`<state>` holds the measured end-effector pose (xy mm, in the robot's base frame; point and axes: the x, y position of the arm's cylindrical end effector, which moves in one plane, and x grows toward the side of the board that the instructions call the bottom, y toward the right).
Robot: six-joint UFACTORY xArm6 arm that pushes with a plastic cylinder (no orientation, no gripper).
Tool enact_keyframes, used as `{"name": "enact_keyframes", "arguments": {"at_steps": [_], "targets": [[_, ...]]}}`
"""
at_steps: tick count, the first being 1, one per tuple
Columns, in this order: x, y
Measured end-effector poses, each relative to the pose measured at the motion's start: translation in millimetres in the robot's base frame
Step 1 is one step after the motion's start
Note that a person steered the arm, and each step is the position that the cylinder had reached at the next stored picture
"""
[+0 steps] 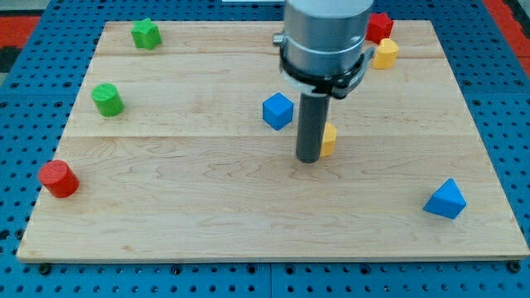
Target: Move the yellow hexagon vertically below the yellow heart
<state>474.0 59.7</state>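
Note:
My tip (309,159) rests on the wooden board (207,207) just right of centre. A yellow block (329,139) sits right behind it, touching the rod's right side and mostly hidden, so I cannot tell its shape. A second yellow block (385,53) stands near the view's top right, next to a red block (380,26). I cannot tell which of the two yellow blocks is the hexagon and which the heart.
A blue cube (278,111) is just left of the rod. A blue triangular block (445,199) lies at the lower right. A green star-like block (146,34) and a green cylinder (107,99) are at the upper left. A red cylinder (58,179) sits at the left edge.

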Motion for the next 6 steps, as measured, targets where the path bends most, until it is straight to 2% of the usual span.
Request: {"name": "enact_keyframes", "arguments": {"at_steps": [1,2,3,5,6], "targets": [[-15,-4],[-34,44],[-35,70],[-88,110],[-88,112]]}}
